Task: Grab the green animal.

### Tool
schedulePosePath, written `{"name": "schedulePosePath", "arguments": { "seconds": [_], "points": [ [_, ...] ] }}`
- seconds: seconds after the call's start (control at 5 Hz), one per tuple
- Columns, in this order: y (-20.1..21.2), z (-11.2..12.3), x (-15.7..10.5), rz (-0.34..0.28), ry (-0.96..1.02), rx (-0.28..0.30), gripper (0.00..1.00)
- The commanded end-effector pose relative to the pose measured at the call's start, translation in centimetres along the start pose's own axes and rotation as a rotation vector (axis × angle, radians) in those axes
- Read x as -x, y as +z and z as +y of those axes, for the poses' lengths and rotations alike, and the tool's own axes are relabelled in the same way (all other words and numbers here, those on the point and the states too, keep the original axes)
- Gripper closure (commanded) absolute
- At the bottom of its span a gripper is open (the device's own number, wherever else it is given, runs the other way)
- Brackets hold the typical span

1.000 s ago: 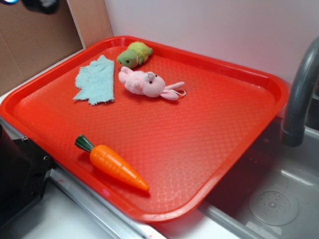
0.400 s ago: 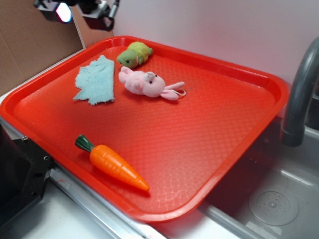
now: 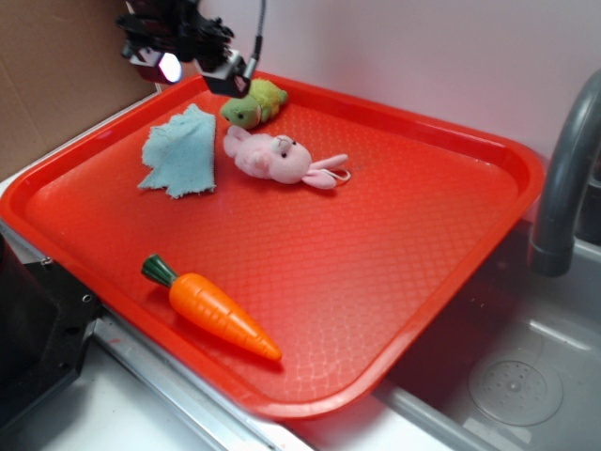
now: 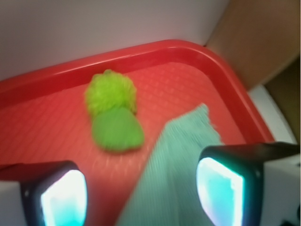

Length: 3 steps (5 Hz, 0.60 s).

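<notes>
The green animal (image 3: 253, 102) lies at the far corner of the red tray (image 3: 451, 254), olive head toward the front, yellow-green body behind. My gripper (image 3: 192, 64) hangs above the tray's far left corner, just left of the animal and above the teal cloth, touching neither. In the wrist view the green animal (image 4: 113, 113) sits ahead of the open gripper (image 4: 141, 193). The two glowing fingertips (image 4: 63, 197) stand wide apart with only tray and cloth between them.
A pale teal cloth scrap (image 3: 180, 152) lies left of a pink plush bunny (image 3: 277, 157), which sits just in front of the green animal. An orange toy carrot (image 3: 214, 308) rests near the tray's front edge. A grey faucet (image 3: 563, 178) and sink (image 3: 507, 376) are at right.
My gripper has come in from the upper left, moving right and down toward the green animal. The toys and the cloth have not moved.
</notes>
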State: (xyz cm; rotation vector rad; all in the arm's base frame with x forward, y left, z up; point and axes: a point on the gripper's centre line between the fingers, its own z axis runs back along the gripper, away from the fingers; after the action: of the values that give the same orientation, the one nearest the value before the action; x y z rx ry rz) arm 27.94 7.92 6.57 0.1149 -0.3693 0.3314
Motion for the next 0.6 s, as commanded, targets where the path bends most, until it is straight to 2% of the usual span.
{"name": "schedulePosePath", "arguments": {
  "seconds": [0.0, 0.2, 0.4],
  "points": [
    [-2.5, -0.1, -3.8, -0.068, -0.04, -0.006, 0.0],
    [-3.9, -0.3, -4.1, -0.042, -0.055, 0.008, 0.1],
    [-4.8, -0.2, -4.0, -0.015, -0.037, 0.002, 1.0]
  ]
}}
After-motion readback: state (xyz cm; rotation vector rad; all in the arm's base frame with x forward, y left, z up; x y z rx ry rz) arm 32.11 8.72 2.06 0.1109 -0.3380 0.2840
